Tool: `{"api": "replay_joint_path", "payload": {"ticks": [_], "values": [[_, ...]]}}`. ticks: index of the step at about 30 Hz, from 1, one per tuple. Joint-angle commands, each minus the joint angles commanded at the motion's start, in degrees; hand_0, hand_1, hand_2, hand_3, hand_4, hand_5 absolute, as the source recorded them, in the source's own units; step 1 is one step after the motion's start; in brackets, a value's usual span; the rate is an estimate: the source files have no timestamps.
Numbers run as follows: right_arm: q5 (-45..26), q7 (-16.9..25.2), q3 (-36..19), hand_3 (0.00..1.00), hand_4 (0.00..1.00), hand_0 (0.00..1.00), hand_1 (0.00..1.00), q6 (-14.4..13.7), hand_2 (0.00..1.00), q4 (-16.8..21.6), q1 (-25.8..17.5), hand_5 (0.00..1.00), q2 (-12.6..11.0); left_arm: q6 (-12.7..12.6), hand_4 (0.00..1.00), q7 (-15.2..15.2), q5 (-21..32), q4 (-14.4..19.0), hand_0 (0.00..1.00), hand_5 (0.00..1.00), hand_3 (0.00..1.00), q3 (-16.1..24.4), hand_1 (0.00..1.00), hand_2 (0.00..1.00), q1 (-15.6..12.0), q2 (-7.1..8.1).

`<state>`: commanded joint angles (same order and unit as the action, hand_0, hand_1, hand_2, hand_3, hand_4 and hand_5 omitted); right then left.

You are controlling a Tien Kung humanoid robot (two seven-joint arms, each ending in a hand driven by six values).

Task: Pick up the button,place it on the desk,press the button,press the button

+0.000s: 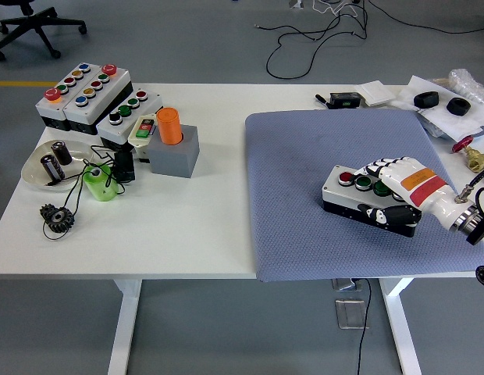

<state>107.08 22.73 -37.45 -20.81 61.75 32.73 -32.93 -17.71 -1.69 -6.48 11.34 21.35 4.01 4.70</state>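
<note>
Four button boxes [365, 199], one gear [56, 216]
</note>
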Motion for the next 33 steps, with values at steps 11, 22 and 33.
{"api": "replay_joint_path", "payload": {"ticks": [11, 22, 33], "values": [[0.67, -1.34, 0.94, 0.998, 0.717, 0.572, 0.606, 2.39, 0.778, -2.18, 1.20, 0.002, -0.41, 0.05, 0.358, 0.03, 0.17, 0.02, 0.634, 0.998, 0.557, -0.30, 0.596, 0.576, -0.05, 0.04], [0.45, -3.30, -2.94, 0.998, 0.755, 0.840, 0.854, 2.81, 0.976, 6.18, -1.74, 0.002, -3.75, 0.11, 0.359, -0.03, -0.30, 0.11, 0.634, 0.998, 0.557, 0.13, 0.597, 0.576, -0.04, 0.24], [2.08, -11.16, -12.08, 0.998, 0.800, 0.905, 0.905, 5.42, 0.998, 15.94, -10.49, 0.002, -6.15, 0.04, 0.360, -0.23, -0.91, 0.16, 0.633, 0.998, 0.556, 0.91, 0.594, 0.575, 0.03, 0.44]]}}
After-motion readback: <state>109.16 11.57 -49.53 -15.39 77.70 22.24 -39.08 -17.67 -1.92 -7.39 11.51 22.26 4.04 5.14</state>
